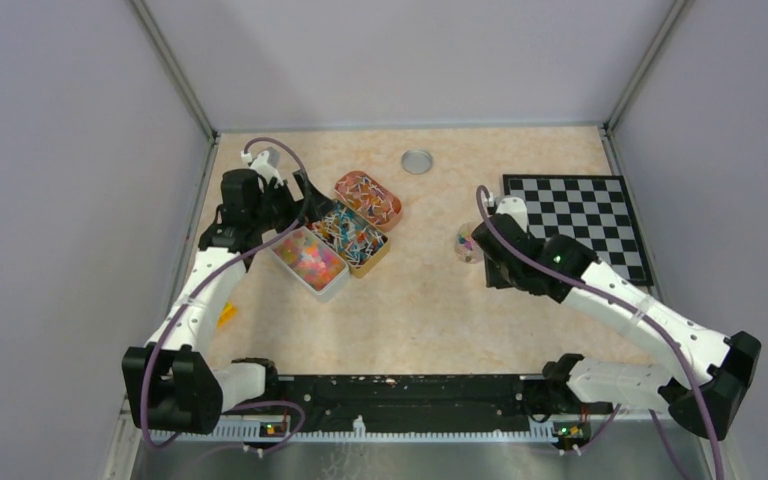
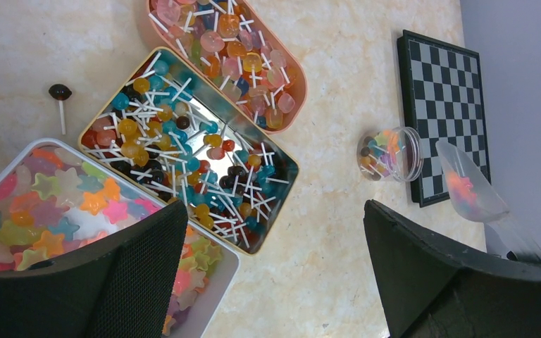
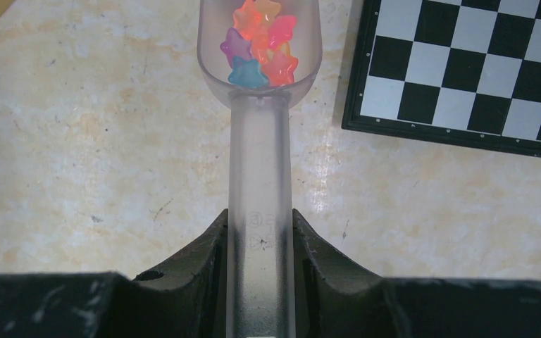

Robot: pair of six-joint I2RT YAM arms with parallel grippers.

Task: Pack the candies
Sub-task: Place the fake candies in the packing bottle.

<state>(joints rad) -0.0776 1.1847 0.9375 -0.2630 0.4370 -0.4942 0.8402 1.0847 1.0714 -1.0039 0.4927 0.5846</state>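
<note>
Midway through the packing job, the right gripper (image 3: 259, 225) is clenched on the handle of a clear plastic scoop (image 3: 259, 162), whose bowl carries a small load of the candies (image 3: 259, 42): star-shaped sweets in orange, pink, purple and blue. The load hangs over bare table (image 3: 77, 141) beside the chessboard (image 3: 465, 63), not yet tipped out.

To the left, the left gripper (image 2: 273, 211) hangs with its jaws spread wide, grasping nothing, by the far corner of a white tray (image 2: 215, 299) heaped with more of the same stars. Touching the tray is a rectangular metal tin (image 2: 215, 116) of lollipops (image 2: 169, 120) in blue, yellow and dark shades. Beyond it lies an oval pink tin (image 2: 300, 95) of paler pink and orange lollipops. One dark stray lollipop (image 2: 60, 93) lies on the table just beside the metal tin.

Near the scoop, close to the chessboard's edge, stands a small clear jar (image 2: 391, 153), open and already holding some sweets; how full it is cannot be judged with confidence from these angles. Its likely lid (image 1: 417, 161), a round metal disc, lies well apart at the far side of the table.

By this evidence, some packing is done. Left to do are emptying this scoop into the jar, perhaps further scoops, and closing the jar.
</note>
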